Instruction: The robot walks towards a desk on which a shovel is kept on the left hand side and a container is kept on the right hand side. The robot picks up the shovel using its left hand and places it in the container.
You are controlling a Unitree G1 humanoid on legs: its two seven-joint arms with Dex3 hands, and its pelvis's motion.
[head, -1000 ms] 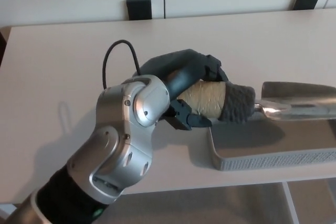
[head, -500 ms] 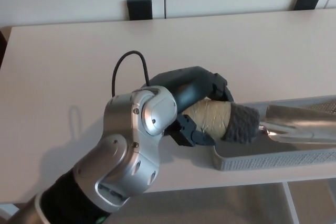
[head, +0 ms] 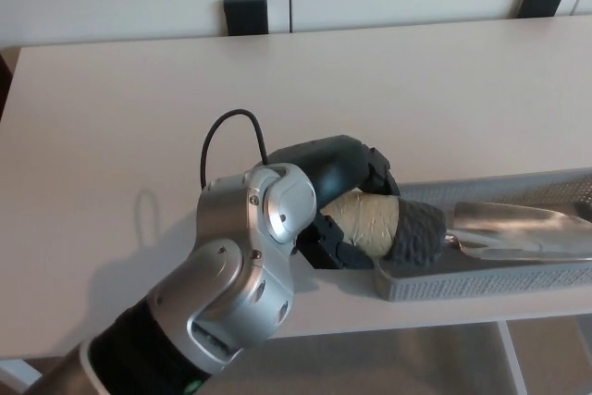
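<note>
The metal-bladed, tan-handled shovel (head: 435,228) has sunk lower into the grey mesh container (head: 481,279), the black left hand (head: 347,196) still gripping its handle.

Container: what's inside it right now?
The shovel's metal blade lies inside the container, with the grey collar over the left rim. The left hand is shut on the tan handle, outside the rim. The tray floor beneath the blade is hidden.
</note>
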